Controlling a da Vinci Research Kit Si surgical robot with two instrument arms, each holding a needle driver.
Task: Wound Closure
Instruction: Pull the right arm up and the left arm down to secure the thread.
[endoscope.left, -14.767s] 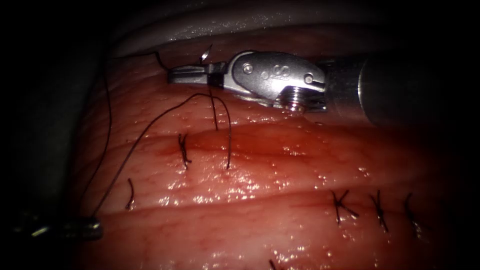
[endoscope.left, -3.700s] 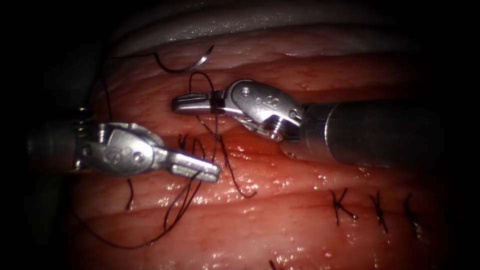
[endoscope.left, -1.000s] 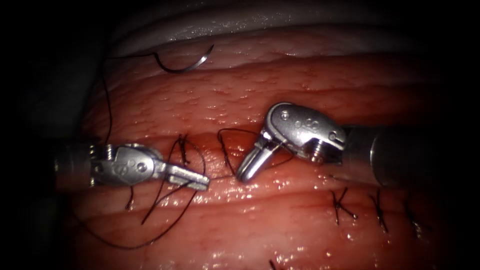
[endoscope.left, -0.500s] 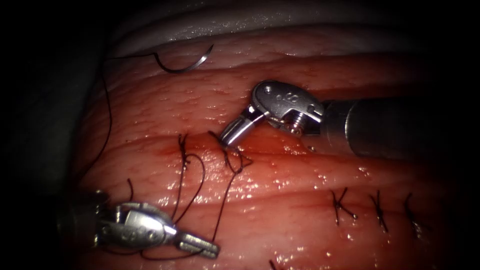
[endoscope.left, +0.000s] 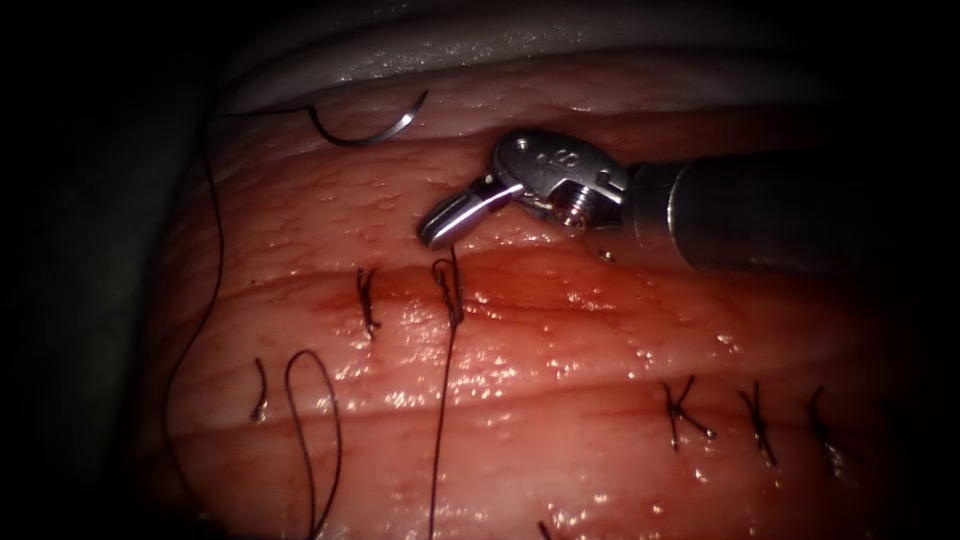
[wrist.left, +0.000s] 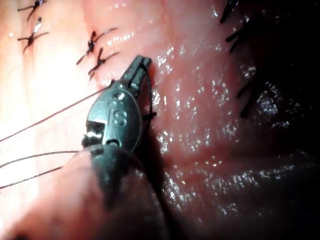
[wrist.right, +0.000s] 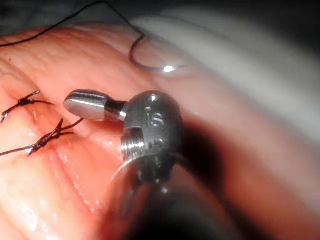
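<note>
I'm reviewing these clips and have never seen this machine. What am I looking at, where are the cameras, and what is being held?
This is a surgical practice robot with two thin arms, each ending in a small claw. The wide picture looks down on the tissue, pork belly with a stitched cut. The other two come from cameras near each arm's wrist. The right claw is shut on the thread just above a stitch. The left claw is shut on the thread too. The curved needle lies loose on the tissue, and neither claw holds it.
</note>
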